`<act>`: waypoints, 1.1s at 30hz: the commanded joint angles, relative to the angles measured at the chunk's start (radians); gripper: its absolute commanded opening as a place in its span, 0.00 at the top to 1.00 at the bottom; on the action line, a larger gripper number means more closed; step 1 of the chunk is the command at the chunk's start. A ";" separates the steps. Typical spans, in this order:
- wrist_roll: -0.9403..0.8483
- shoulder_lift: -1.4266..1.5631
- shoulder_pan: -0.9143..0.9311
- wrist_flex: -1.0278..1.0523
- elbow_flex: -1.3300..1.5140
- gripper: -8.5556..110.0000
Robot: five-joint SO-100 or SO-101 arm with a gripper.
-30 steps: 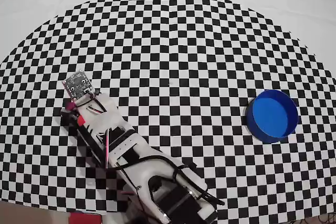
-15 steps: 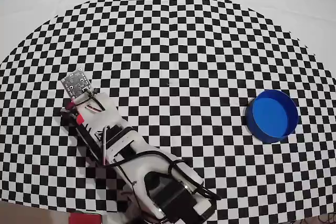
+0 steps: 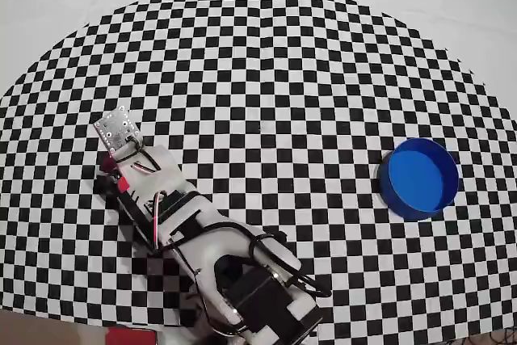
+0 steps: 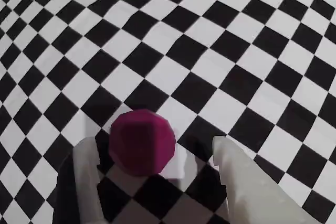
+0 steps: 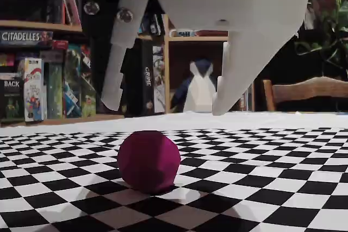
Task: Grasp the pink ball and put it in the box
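Fingers (image 5: 115, 74) spread wide, hovering above the pink ball (image 5: 148, 161), which sits between them.

Pink ball (image 4: 142, 141): magenta, faceted sphere, resting on checkered bench. Box (image 3: 418, 178): round blue tub, upright, empty, well apart.

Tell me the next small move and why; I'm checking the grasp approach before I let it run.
Probably lower the gripper straight down. In the fixed view its open fingertips hang above the pink ball, which rests on the checkered cloth. In the wrist view the ball sits between the two fingers, nearer the left one, so a slight leftward centring before closing may help.
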 commanded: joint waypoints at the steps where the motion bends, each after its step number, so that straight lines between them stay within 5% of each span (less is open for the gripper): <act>1: -0.011 -0.012 0.000 -0.020 -0.049 0.72; 33: -0.012 -0.156 -0.011 -0.051 -0.127 0.72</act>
